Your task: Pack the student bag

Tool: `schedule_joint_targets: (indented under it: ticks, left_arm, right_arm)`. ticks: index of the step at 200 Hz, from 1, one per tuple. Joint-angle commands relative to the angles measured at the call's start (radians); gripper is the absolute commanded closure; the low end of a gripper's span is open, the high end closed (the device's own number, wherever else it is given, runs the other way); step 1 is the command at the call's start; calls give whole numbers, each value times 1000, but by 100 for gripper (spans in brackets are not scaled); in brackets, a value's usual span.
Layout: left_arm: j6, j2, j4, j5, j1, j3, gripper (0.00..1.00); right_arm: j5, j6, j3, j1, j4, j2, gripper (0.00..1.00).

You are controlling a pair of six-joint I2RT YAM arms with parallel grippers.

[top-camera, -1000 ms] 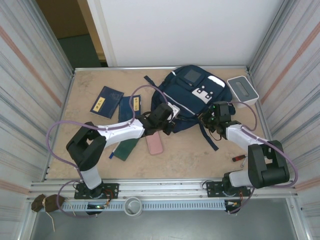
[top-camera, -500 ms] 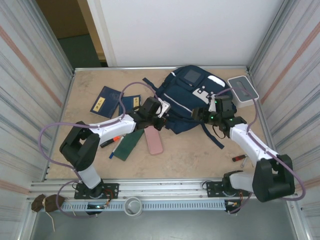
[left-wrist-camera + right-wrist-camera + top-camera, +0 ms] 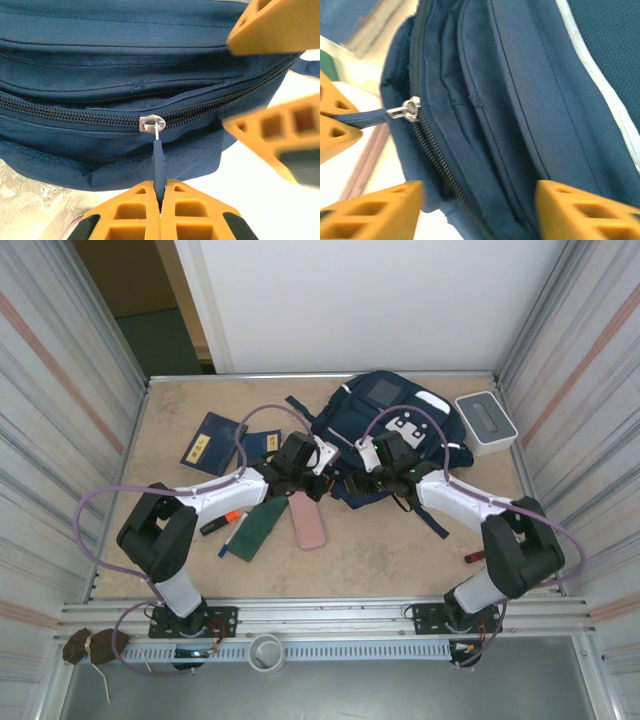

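Observation:
The student bag (image 3: 395,425), navy with a grey patch and a white label, lies at the back middle of the table. My left gripper (image 3: 322,462) is at its near left edge, shut on the blue zipper pull (image 3: 159,160), which runs up to the metal slider (image 3: 151,122). In the left wrist view my left gripper (image 3: 161,186) has its fingers pressed together round that pull. My right gripper (image 3: 372,462) is close beside it, open. In the right wrist view my right gripper (image 3: 479,200) straddles the bag's zipped edge (image 3: 520,100), with the pull (image 3: 367,117) to its left.
A pink case (image 3: 308,523), a dark green notebook (image 3: 255,528), an orange marker (image 3: 222,523) and two blue booklets (image 3: 212,443) lie left of the bag. A white-grey box (image 3: 484,422) stands at the back right. A small red item (image 3: 477,556) lies near the right arm's base.
My right gripper has swung left from the bag's right side to its near edge, beside the left gripper, and its jaws have opened. The left gripper has shifted slightly left, still holding the pull.

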Motion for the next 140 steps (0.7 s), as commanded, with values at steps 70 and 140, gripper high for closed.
schedule_joint_targets:
  ticks: [70, 140]
  left_arm:
    - [-53, -60, -40, -162, 87, -22, 100]
    - [-71, -110, -41, 40, 75, -12, 100]
  right_arm:
    - [33, 40, -104, -116, -91, -183, 97]
    - [-153, 59, -114, -114, -44, -296, 53]
